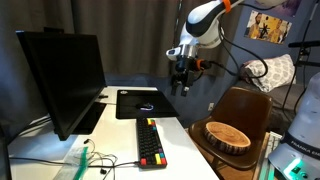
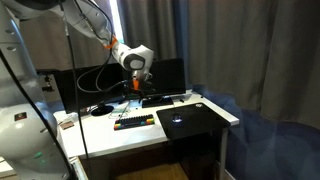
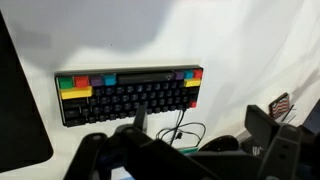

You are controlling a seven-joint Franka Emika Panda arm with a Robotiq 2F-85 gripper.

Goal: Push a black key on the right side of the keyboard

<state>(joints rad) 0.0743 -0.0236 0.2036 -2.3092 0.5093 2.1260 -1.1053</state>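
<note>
The slim black keyboard [image 3: 130,95] lies on the white desk, with red, yellow, green and blue keys along its ends and top row. It also shows in both exterior views [image 1: 150,143] [image 2: 133,121]. In the wrist view its black keys fill the middle. My gripper [image 1: 180,88] [image 2: 138,90] hangs well above the desk, clear of the keyboard. In the wrist view its two fingers [image 3: 200,130] stand far apart with nothing between them, so it is open and empty.
A black mouse mat [image 1: 135,104] [image 2: 195,118] with a mouse lies beside the keyboard. A monitor [image 1: 62,75] stands on the desk. A round slice of log [image 1: 228,135] sits on a chair off the desk. Cables [image 3: 175,132] trail from the keyboard.
</note>
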